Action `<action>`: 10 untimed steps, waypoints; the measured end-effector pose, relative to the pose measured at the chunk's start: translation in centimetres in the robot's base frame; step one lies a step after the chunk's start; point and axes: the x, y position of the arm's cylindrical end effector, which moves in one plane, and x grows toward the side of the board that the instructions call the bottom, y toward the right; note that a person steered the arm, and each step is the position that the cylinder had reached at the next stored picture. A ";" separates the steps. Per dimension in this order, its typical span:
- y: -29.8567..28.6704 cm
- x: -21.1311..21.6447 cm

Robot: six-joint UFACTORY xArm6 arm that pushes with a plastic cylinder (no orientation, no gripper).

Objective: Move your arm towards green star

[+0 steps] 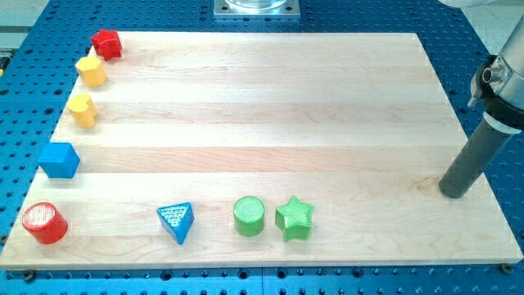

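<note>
The green star [295,218] lies on the wooden board [262,106] near the view's bottom edge, right of centre. A green cylinder [249,215] stands just left of it, almost touching. My tip [453,193] rests on the board near its right edge, far to the right of the star and slightly higher in the view. The dark rod rises from it up and to the right.
A blue triangle [177,221] lies left of the green cylinder. A red cylinder [44,223] sits at the bottom left. Up the left edge stand a blue block [60,160], two yellow blocks [82,109] [92,70] and a red block [106,43].
</note>
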 end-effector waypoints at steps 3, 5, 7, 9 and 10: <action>-0.2 0.0; -2.2 -0.2; -3.8 -0.2; -3.7 1.4; -6.4 7.4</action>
